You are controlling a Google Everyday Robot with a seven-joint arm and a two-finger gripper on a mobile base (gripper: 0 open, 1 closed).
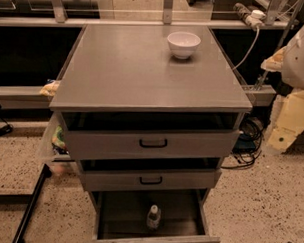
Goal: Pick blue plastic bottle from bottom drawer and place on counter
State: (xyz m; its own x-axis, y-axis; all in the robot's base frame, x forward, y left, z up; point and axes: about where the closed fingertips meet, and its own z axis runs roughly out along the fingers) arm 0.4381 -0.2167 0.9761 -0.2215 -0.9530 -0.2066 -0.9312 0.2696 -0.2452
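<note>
Off at the far left, noting a black pole (31, 204) slanting across the speckled floor and a clear bag (52, 140) hanging against the cabinet's side. Moving across to the middle and finding the counter (124, 67), the grey bench top, carrying a white bowl (183, 44) toward its back right. Below it, seeing the two handled drawers (152, 143) pulled partly out and, lowest, the bottom drawer (124, 212) standing wide open. Spotting the blue plastic bottle (153, 217) standing upright on the drawer floor near its middle, cap up, touching none of the walls. Further right, passing cables (249, 142) bundled on the floor. At the right edge, finding the arm (300, 53) with what look like the jaws hanging below it, beside the bench and well apart from the bottle. Not managing to tell whether open or closed.

Judging the step in hand as the very start — reaching not yet begun, nothing grasped. Expecting the next move to be calling for a swing leftward and a long descent past the two upper drawer fronts. Then coming down into the open drawer from above or the front, and closing around the bottle's body below the cap without tipping it.
</note>
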